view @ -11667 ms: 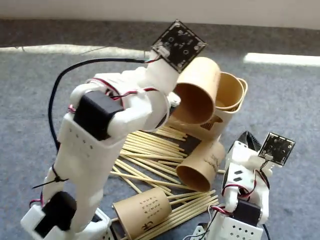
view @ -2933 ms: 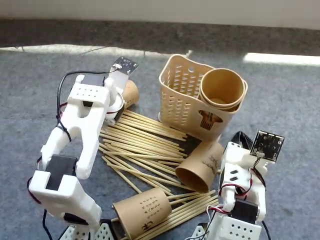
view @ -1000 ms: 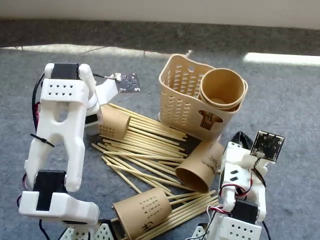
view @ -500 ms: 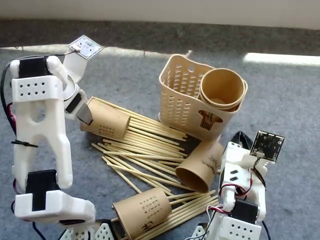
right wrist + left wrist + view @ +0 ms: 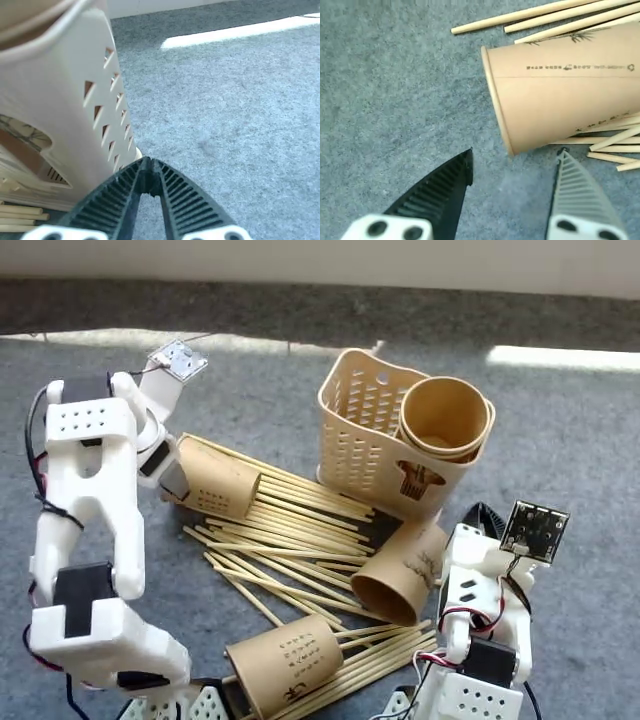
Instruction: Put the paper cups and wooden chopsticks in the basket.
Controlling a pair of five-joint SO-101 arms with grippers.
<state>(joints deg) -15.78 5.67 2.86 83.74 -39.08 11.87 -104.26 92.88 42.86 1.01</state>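
Basket: cream plastic basket w/ triangle cut-outs stands upright on grey carpet-like tabletop, rear centre-right in high view. We see its wall close up in right wrist view.
Cups in basket: nested tan paper cups sit inside it, mouths up, against its right side.
Cup by left arm: tan paper cup lying on its side rests across the far-left end of the chopstick pile, rim end pointing at left gripper.
Left gripper: left gripper is low over the carpet, jaws spread wide w/ nothing between them. Cup rim is just ahead of the tips. We can't tell if the pale finger touches the cup.
Mid cup: second loose tan cup lies on its side just in front of the basket, mouth facing front-left.
Front cup: third loose tan cup lies on its side at front centre, on a bundle of sticks.
Chopsticks: pale wooden chopsticks are spread flat on the carpet btwn left arm and basket, all outside it. More lie under the front cup.
Right gripper: right gripper is clamped tight w/ nothing in it, tips meeting, low beside the basket's wall.
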